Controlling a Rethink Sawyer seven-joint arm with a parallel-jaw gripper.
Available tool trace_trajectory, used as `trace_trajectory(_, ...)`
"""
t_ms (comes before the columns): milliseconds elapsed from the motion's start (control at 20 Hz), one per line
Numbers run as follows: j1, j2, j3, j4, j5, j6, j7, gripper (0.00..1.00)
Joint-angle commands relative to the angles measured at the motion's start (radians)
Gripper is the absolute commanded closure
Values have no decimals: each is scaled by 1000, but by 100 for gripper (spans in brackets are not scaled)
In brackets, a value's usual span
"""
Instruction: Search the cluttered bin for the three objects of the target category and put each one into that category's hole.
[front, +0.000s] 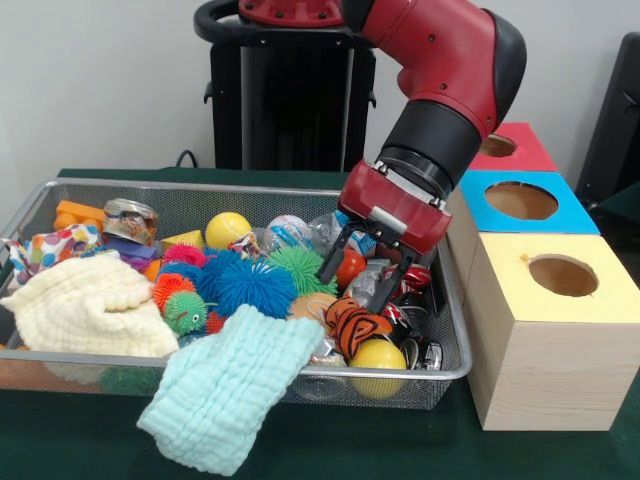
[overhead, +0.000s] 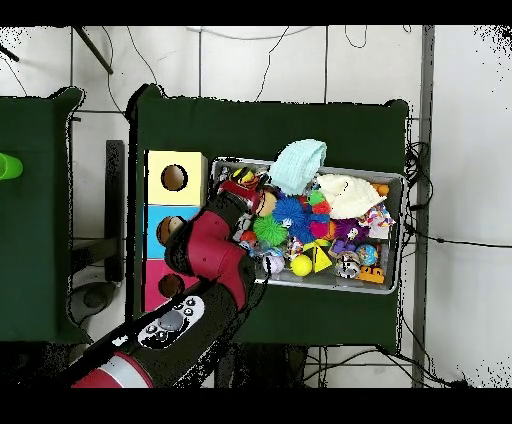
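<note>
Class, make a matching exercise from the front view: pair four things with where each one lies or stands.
Things:
1. light blue cloth
2. cream cloth
3. yellow-topped box
4. gripper

Places:
A. outside the bin, nearest the camera of the three boxes
B. draped over the bin's front rim
C. inside the bin at its left end
D. above the toys at the bin's right end

Pairs: 1-B, 2-C, 3-A, 4-D

You get even, soft room light in the front view, with no hard shadows; only a faint shade lies under the wire bin (front: 455, 372) toward 6 o'clock. Mild glare sits on the red arm (front: 450, 45) at 1 o'clock and on the yellow ball (front: 228, 229). Detail is slightly soft throughout. Overhead, the white floor (overhead: 465, 150) at 3 o'clock looks bright, while the green cloth (overhead: 270, 125) reads dark.
</note>
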Motion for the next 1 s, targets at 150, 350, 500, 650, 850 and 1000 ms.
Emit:
trace_trajectory(150,-50,72,143,-76,-54,-93,164,0)
trace_trajectory(350,-37,106,137,-86,-23,-100,161,0)
trace_trajectory(500,-28,128,139,-93,-4,-107,164,0)
trace_trajectory(650,7,156,123,-87,46,-108,162,0)
trace_trajectory(850,62,150,91,-70,99,-46,146,0)
trace_trajectory(1000,84,125,80,-58,116,-12,149,0)
